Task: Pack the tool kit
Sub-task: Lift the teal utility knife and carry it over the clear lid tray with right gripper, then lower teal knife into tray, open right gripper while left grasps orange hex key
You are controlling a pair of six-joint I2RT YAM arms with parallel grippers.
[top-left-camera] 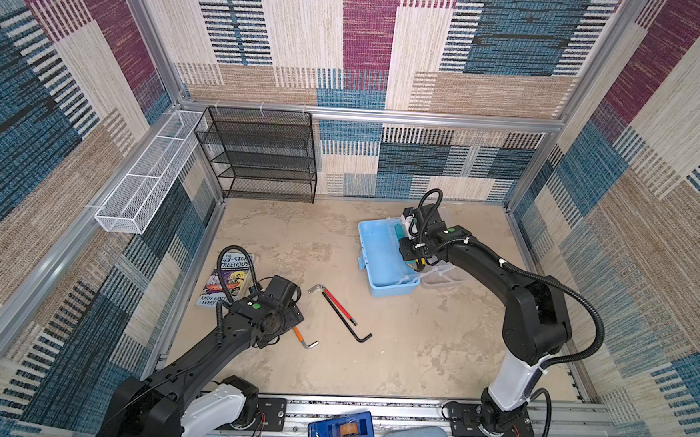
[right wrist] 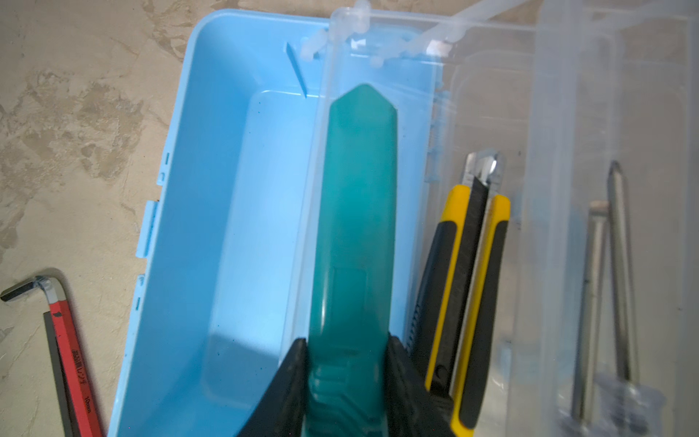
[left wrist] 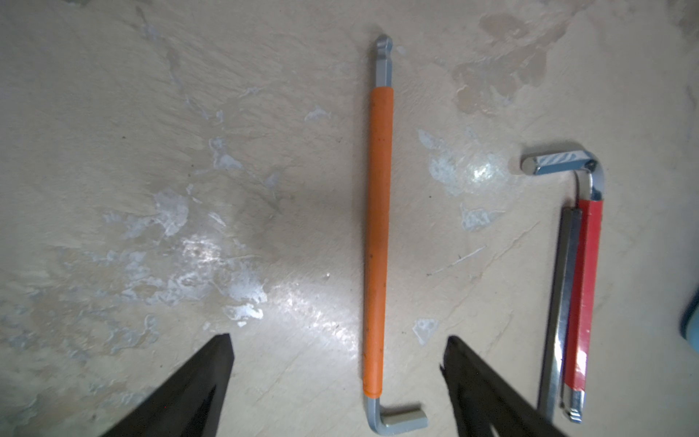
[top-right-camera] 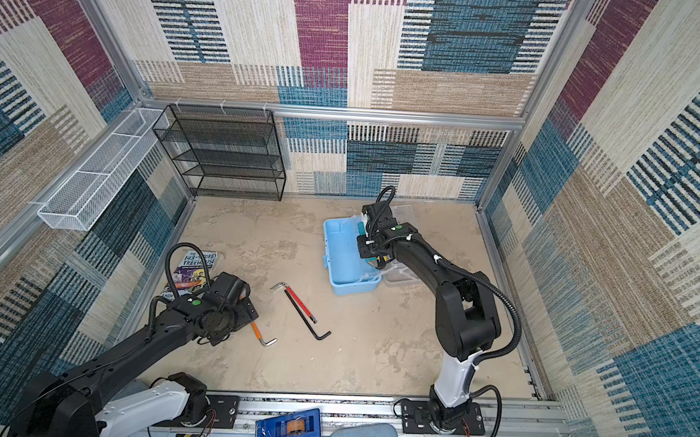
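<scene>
The tool kit's pale blue case (top-left-camera: 378, 267) (right wrist: 227, 227) stands open at the back right, its clear lid (right wrist: 559, 113) folded out beside it. My right gripper (right wrist: 346, 344) is shut on a teal utility knife (right wrist: 355, 208), held lengthwise over the case's lid-side edge. A yellow and black utility knife (right wrist: 465, 295) and slim screwdrivers (right wrist: 620, 265) lie in the clear part. My left gripper (left wrist: 338, 336) hangs open above an orange-sleeved hex key (left wrist: 378, 246) (top-left-camera: 305, 339), a finger on either side of it, not touching. A red hex key (top-left-camera: 336, 306) and a black one (top-left-camera: 350, 325) lie together mid-floor.
An illustrated book (top-left-camera: 228, 280) lies by the left wall, partly under the left arm. A black mesh shelf (top-left-camera: 260, 156) stands at the back and a white mesh basket (top-left-camera: 146, 178) hangs on the left wall. A dark blue tape dispenser (top-left-camera: 339, 431) sits on the front rail.
</scene>
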